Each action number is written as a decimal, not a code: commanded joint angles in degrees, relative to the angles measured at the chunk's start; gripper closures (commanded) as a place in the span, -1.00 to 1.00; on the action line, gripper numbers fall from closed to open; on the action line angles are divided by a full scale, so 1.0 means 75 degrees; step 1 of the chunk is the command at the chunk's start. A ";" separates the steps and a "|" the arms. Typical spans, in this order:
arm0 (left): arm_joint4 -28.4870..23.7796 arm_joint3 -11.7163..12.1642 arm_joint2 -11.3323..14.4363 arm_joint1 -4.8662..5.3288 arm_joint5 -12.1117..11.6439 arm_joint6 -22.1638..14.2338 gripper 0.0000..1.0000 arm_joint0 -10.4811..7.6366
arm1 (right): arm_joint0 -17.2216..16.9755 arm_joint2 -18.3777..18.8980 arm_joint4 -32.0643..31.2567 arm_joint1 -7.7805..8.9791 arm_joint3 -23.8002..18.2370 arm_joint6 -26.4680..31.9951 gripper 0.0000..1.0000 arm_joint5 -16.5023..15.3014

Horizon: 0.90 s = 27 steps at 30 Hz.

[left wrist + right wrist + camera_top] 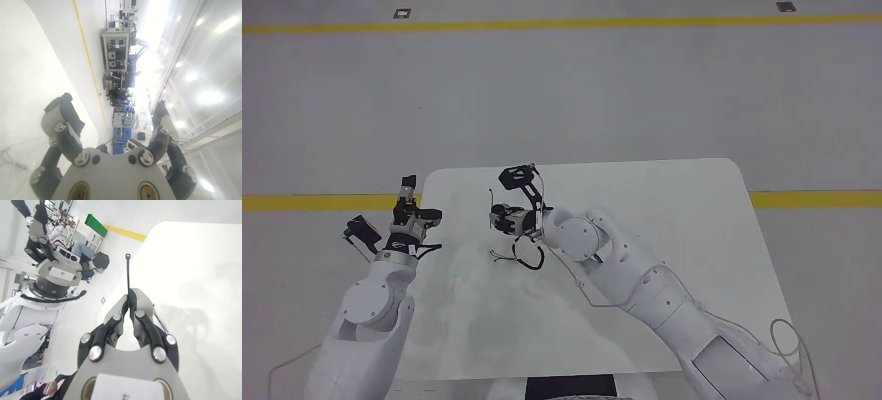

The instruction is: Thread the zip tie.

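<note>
Presently, the left pincer (113, 102) is hanging spread and empty at the bench (189, 256) edge. The right pincer (129, 295) is clamping the zip tie (128, 273) by its strap above the bench; judged light, springy and slick, it is wanting a hold near the head.

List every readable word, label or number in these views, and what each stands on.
"左": white label on the base of the left gripper.
Second label, on the base of the right gripper: cut off at the picture's edge, unreadable.
Print in the room behind: too small to read.
</note>
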 commanded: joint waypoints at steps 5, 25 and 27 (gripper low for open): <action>0.0000 0.0000 0.0000 0.0000 0.0000 0.0000 -1.00 0.0000 | 0.0000 0.0000 -0.0001 0.0001 0.0001 0.0004 1.00 0.0000; 0.3851 0.0618 0.0202 0.0041 -0.2061 0.0567 -1.00 -0.0076 | -0.0146 0.0314 0.0290 0.0003 -0.0244 -0.0050 1.00 0.0862; 0.4368 0.0838 0.0427 0.0017 -0.2546 0.0783 -1.00 -0.0131 | -0.0143 0.0400 0.0446 0.0003 -0.0247 -0.0020 1.00 0.0909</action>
